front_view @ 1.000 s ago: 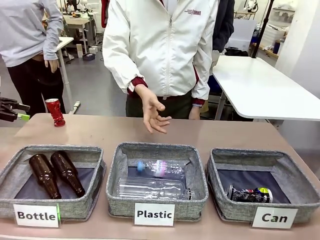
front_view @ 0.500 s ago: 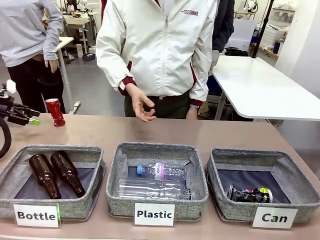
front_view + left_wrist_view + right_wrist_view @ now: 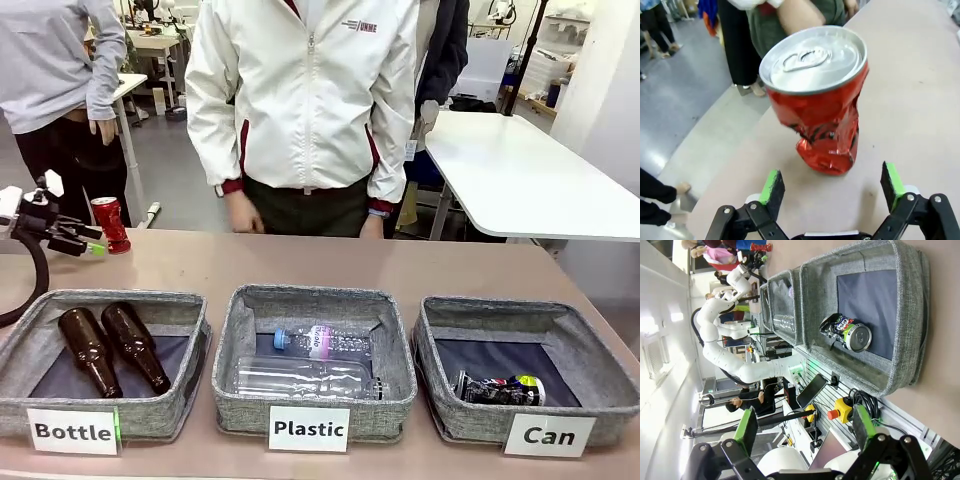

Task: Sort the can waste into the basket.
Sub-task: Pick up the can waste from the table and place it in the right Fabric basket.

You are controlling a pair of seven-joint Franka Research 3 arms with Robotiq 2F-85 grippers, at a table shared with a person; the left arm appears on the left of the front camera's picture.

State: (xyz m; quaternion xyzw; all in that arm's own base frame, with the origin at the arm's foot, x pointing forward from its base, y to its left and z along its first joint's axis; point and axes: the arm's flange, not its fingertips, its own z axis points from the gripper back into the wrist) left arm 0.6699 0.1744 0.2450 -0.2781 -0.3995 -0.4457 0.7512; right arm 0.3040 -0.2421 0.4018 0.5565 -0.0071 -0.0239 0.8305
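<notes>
Left wrist: red can (image 3: pixel 827 120), silver lid (image 3: pixel 812 59)

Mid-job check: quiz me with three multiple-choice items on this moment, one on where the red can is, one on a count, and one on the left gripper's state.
1. Where is the red crushed can?
A in a basket
B standing on the table behind the Bottle basket
C in a hand

2. How many cans lie in the Can basket?
A none
B two
C one

3. The left gripper is:
A open
B shut on the red crushed can
C shut on a bottle

Answers:
1 B: it stands on bare tabletop at the far left.
2 C: the dark crushed can lies there alone.
3 A: the left wrist view shows both green pads apart from the can.
</notes>
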